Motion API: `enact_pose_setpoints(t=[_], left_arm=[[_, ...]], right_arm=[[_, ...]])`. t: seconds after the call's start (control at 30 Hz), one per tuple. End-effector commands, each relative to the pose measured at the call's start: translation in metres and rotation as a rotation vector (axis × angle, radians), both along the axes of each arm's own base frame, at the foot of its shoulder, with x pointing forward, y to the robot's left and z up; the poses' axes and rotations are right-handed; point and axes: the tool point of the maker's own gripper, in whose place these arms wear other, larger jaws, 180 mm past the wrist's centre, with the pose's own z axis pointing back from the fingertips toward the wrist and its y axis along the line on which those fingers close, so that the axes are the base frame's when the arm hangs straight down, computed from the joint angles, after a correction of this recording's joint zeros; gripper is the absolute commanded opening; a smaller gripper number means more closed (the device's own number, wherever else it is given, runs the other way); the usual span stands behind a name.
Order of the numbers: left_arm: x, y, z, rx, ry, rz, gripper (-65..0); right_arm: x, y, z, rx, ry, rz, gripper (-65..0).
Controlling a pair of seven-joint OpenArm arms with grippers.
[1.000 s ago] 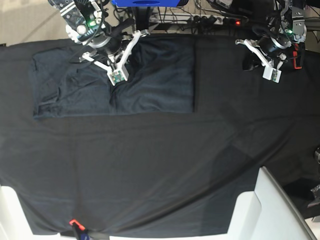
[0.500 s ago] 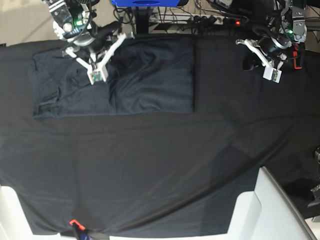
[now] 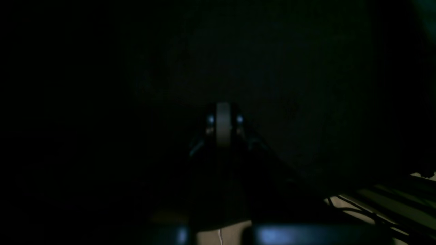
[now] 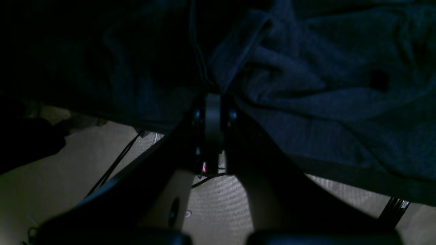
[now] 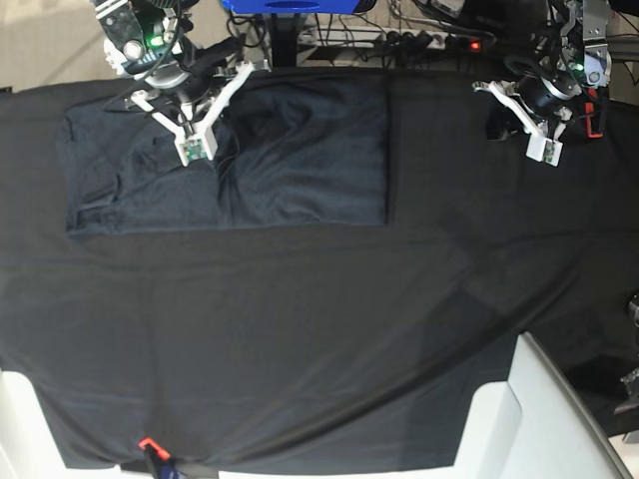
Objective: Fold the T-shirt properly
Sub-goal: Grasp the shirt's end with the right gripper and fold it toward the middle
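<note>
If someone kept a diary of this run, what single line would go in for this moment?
T-shirt: folded rectangle, far left of table | right claw: shut, over shirt | left claw: shut, away from shirt, over black tablecloth
</note>
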Motion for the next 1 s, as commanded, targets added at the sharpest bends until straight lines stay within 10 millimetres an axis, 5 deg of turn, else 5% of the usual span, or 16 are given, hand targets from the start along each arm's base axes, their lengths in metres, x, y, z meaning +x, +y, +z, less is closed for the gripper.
enact_pose_setpoints(t=[0.0, 0.1, 0.33, 0.5, 0.6, 0.7, 0.83, 0.97], left_arm=[[0.007, 0.006, 0.01, 0.003, -0.039, 0.004, -65.0], [0.007, 0.006, 0.01, 0.003, -0.039, 0.004, -65.0], [0.006, 0.007, 0.009, 0.003, -0.035, 0.008, -65.0], [0.007, 0.007, 0.009, 0.003, -0.037, 0.008, -65.0], [0.007, 0.007, 0.009, 0.003, -0.037, 0.008, -65.0], [0.007, 0.007, 0.009, 0.003, -0.037, 0.009, -65.0], [0.007, 0.007, 0.009, 0.003, -0.038, 0.008, -65.0], [0.007, 0.007, 0.009, 0.003, -0.038, 0.008, -65.0]], right_arm=[[0.006, -0.003, 0.005, 0.003, -0.024, -0.018, -64.2], [0.007, -0.012, 0.004, 0.01, -0.003, -0.103, -60.6], [0.012, -0.033, 0.005, 0.0, 0.035, -0.216, -37.1], [0.022, -0.031, 0.025, 0.019, -0.027, -0.218, -36.0], [0.028, -0.02, 0.037, 0.041, -0.062, -0.178, -41.4], [0.029, 0.012, 0.043, 0.072, -0.087, -0.016, -63.3], [0.025, 0.045, 0.048, 0.112, -0.094, 0.091, -62.4], [0.036, 0.047, 0.042, 0.098, -0.097, 0.106, -64.8]])
